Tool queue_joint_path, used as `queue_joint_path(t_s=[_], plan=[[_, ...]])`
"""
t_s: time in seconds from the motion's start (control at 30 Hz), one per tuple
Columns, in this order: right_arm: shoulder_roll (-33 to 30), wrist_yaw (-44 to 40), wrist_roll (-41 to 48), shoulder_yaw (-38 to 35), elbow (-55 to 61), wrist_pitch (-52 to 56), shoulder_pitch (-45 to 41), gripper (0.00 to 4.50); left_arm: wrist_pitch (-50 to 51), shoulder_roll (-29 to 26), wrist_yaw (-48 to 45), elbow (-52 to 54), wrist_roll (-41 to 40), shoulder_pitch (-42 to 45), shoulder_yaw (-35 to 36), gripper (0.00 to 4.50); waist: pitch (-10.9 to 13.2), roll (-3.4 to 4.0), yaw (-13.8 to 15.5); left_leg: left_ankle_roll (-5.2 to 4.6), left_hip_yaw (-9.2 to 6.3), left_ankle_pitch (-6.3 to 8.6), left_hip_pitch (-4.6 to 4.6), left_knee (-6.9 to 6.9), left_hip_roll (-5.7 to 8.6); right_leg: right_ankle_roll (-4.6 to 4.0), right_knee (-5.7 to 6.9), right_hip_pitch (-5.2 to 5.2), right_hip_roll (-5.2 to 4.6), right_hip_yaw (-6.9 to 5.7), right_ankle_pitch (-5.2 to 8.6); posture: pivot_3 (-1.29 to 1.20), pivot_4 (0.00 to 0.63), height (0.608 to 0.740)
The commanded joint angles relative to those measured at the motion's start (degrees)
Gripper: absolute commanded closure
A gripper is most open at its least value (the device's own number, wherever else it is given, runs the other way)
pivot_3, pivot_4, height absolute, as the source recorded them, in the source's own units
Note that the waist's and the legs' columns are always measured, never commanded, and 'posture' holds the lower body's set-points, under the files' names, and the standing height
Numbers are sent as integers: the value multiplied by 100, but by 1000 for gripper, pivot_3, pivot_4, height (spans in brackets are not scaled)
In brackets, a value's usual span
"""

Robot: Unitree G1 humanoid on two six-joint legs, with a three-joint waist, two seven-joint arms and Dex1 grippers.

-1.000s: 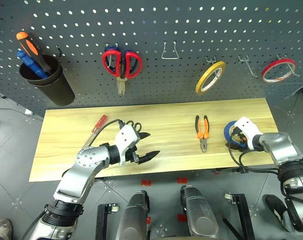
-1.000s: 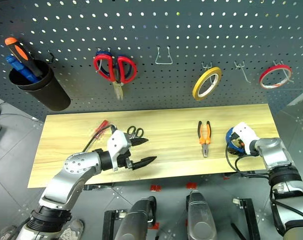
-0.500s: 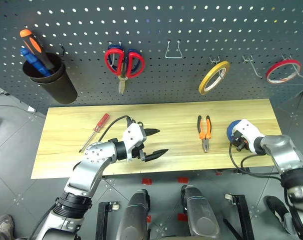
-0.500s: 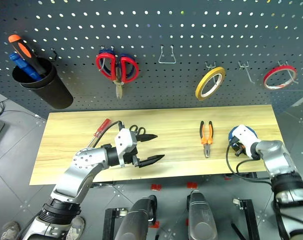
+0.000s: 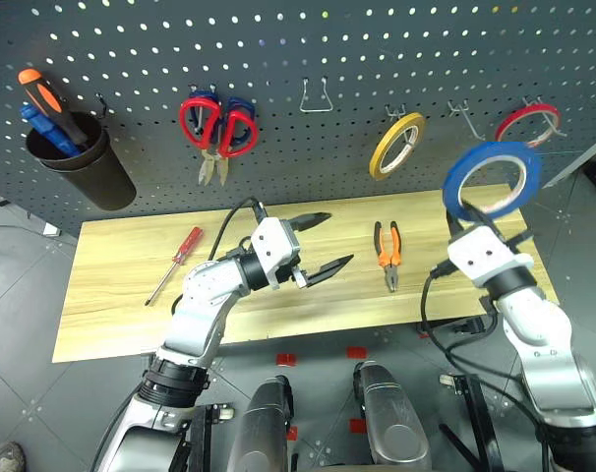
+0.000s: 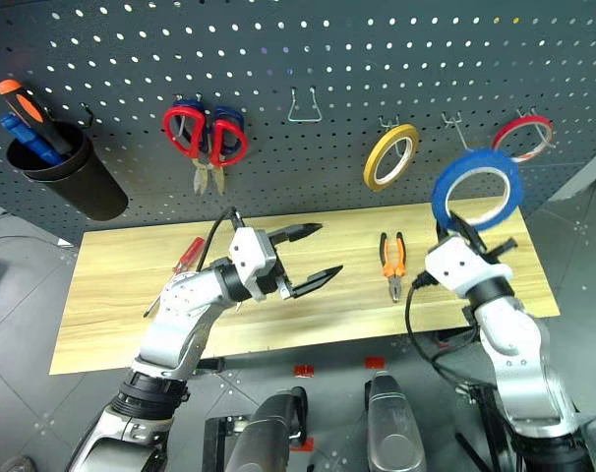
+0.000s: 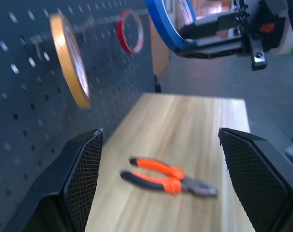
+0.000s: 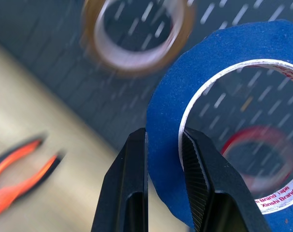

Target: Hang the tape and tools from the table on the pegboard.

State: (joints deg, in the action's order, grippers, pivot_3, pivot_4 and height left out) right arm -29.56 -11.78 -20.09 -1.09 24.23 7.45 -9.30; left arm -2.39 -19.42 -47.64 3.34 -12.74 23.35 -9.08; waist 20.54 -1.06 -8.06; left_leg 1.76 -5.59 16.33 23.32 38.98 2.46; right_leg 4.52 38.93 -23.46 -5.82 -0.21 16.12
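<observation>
We see the pegboard point(image 5: 278, 59) carrying a black cup point(image 5: 77, 167), red and blue scissors point(image 5: 217, 128), a yellow ring point(image 5: 396, 145) and a red ring point(image 5: 526, 120). The table point(image 5: 121, 295) holds the pliers point(image 5: 387, 256) and screwdriver point(image 5: 175, 264). The right gripper point(image 8: 163, 145), down at the table a second ago, now clamps the blue tape point(image 5: 493, 180) aloft near the red ring. The left gripper point(image 5: 318, 246) hovers spread, empty.
</observation>
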Motion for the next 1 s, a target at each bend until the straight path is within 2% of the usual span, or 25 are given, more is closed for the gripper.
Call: queue_joint_path(t_s=[0.03, 0.23, 0.37, 0.57, 0.73, 0.87, 1.0], plan=[[3, 0, 172, -140, -478, -162, -519, 3821, -144, 110, 179, 50, -2, 164, 102, 486, -1, -2, -6, 12, 2, -7, 1, -1, -1, 0, -3, -1, 0, 0, 0, -291, 286, 740], [27, -443, 1025, -290, -2061, -379, -1627, 3821, -80, 143, 270, 7, -29, 252, 132, 486, -2, -3, -19, 13, 23, -8, 10, -2, -2, 0, -17, -7, -2, 2, 0, -284, 282, 740], [-14, -962, 1545, -287, -2689, -507, -1963, 3821, -35, 136, 323, -20, 1, 214, 140, 486, -2, -3, -23, 10, 29, -10, 9, 0, -5, -1, -9, -7, -1, 0, -1, -279, 283, 740], [193, -998, 1835, -278, -2017, 213, -1460, 1802, 210, -136, 219, 89, -60, -69, 198, 486, -4, -2, -21, 10, 35, -10, 9, -1, -4, -1, -9, -10, -1, 3, -1, -273, 286, 740], [1032, -741, 2117, 241, -268, 2505, -447, 38, 123, -1013, -268, -94, -30, -568, 462, 486, -16, 0, -43, 10, 19, -10, 11, -10, -19, -1, 2, -33, 11, 19, -1, -277, 290, 740], [2087, 102, 1962, 488, 35, 4318, -643, 38, -9, -1704, -666, -622, 20, -753, 681, 486, -39, 3, -82, 12, 54, -11, 11, -9, -16, -13, 18, -63, 19, 73, -7, -277, 290, 740], [2973, 844, 1846, 297, -808, 5518, -1479, 38, -25, -2051, -913, -1067, -28, -677, 819, 486, -46, -1, -81, 11, 66, -11, 14, -10, -13, -14, 13, -73, 21, 86, -9, -273, 295, 740]])
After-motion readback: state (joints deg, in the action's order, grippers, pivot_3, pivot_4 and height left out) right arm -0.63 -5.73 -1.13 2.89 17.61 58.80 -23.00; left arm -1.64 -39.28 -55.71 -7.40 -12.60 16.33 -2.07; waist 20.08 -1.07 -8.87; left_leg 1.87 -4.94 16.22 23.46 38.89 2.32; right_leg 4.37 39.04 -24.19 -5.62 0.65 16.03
